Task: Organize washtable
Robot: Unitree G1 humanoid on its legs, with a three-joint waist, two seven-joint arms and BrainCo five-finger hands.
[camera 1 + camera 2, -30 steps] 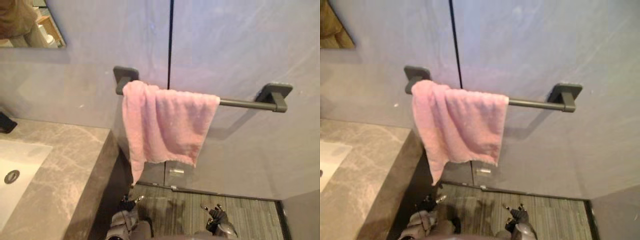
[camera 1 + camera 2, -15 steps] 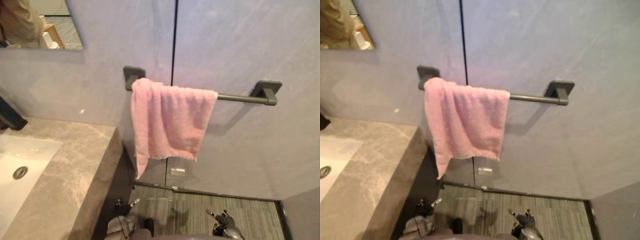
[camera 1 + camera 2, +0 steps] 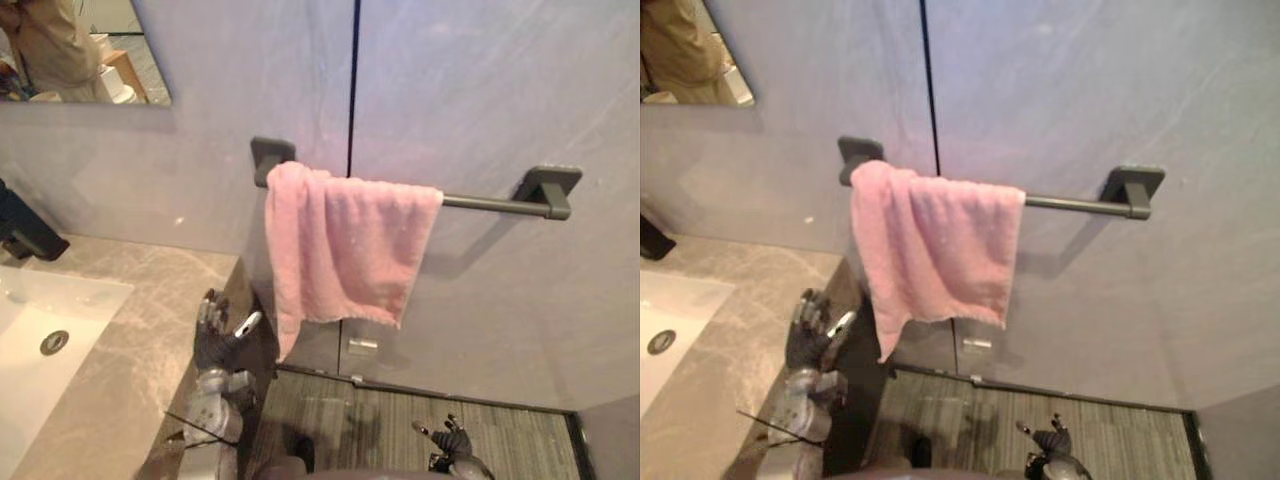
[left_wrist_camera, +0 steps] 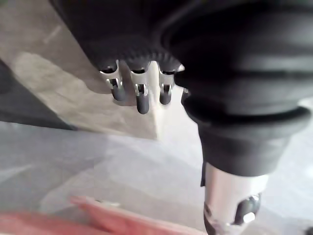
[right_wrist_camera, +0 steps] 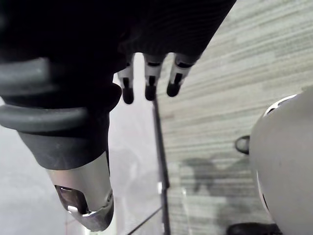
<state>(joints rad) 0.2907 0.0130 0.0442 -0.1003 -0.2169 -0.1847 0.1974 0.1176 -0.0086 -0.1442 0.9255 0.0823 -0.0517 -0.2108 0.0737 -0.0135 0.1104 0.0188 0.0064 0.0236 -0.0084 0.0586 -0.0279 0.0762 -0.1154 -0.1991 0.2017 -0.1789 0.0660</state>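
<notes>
The pink terry towel (image 3: 345, 250) hangs draped over the left end of the dark grey metal wall bar (image 3: 490, 204), its fold running along it, with the empty, slack-fingered left hand (image 3: 218, 335) below that end, nearer than the equally relaxed right hand (image 3: 450, 440) far beneath the bar.

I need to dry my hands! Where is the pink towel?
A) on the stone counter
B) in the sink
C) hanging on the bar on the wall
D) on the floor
C: the pink towel is draped over the dark bar fixed to the wall, above the floor and beside the counter.
</notes>
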